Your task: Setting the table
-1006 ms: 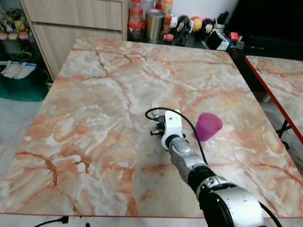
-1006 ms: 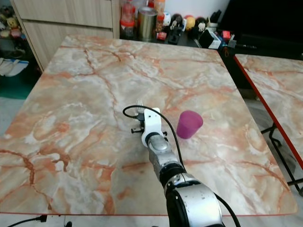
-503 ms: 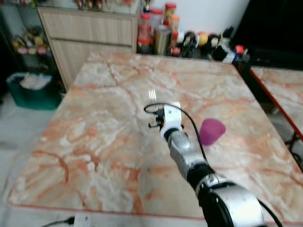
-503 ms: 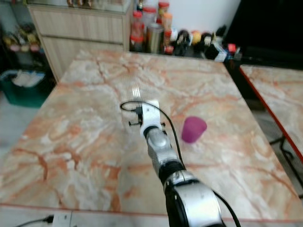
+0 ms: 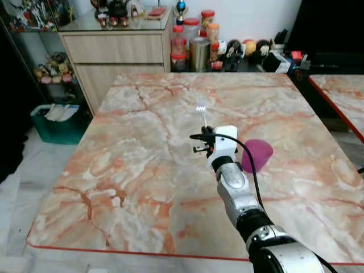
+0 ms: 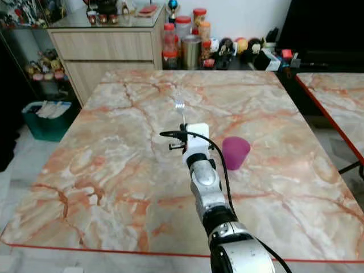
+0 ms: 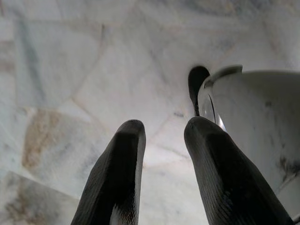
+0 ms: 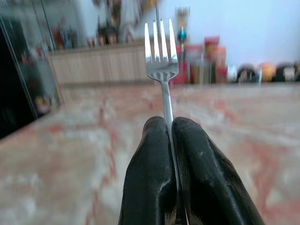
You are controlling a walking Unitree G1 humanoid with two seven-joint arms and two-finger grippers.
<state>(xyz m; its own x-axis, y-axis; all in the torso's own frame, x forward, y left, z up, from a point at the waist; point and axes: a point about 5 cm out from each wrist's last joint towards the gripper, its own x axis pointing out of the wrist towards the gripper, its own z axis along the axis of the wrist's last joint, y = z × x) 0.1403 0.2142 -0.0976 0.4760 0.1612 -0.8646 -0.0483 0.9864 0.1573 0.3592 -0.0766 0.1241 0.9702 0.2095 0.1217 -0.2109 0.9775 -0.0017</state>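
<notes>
Now, your right gripper [image 8: 169, 140]: jaws clamped on the silver metal fork [image 8: 161, 70], tines forward, above the orange-veined marble desk [image 5: 131, 142].
Purple plastic cup [image 5: 257, 155]: just beside your right arm.
Left gripper [image 7: 161, 154]: jaws narrowly parted.

Right arm [image 5: 236, 190] outstretched, fingers [image 8: 150, 183] pinched

Even, fairly bright indoor light fills both eye views, and they are sharp. The marble tabletop [image 5: 142, 142] shows a soft sheen without hard glare. The purple cup [image 5: 257, 154] casts only a faint shadow. The left edge falls into deep shade. In the right wrist view the fork [image 8: 162, 70] is crisp while the background blurs. The left wrist view is dimmer and greyish.
</notes>
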